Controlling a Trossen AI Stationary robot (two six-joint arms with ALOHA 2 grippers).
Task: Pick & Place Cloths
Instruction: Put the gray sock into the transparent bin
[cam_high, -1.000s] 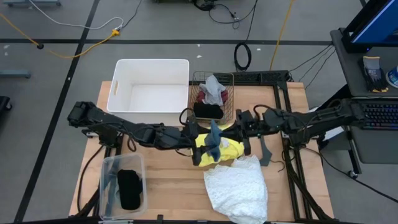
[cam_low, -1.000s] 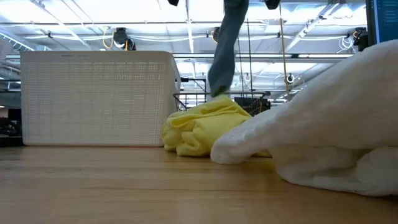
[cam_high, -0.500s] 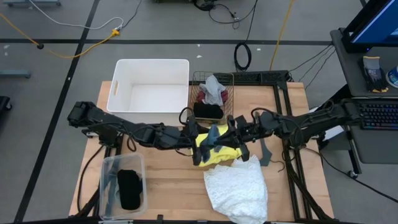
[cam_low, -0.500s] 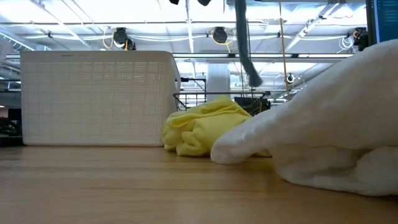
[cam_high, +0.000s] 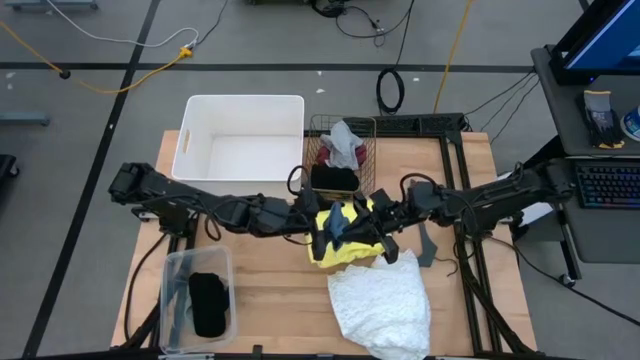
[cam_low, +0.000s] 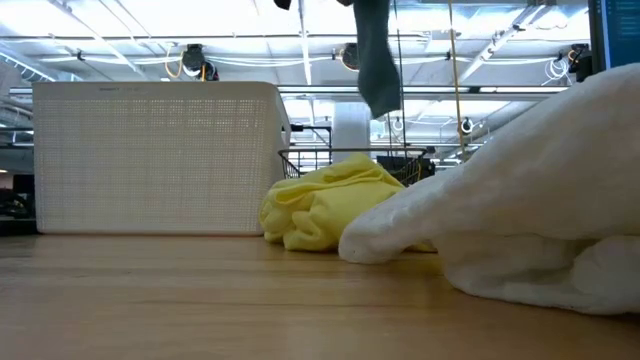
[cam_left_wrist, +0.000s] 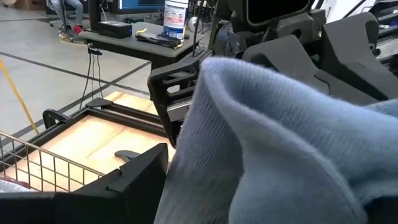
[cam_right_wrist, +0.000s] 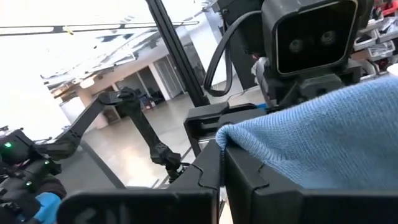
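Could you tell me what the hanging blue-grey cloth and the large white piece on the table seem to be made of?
The hanging blue-grey cloth looks like a soft knit: fine ribbing, fuzzy surface. The large white piece appears to be thick, soft fabric, though its weave is hard to make out.

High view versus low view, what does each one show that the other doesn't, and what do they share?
Only the high view shows both grippers meeting over the table, the left gripper and the right gripper, plus the clear bin holding a black cloth. Only the low view shows the grey cloth hanging clear above the table. Both show the yellow cloth, the thick white cloth, the white bin and the wire basket.
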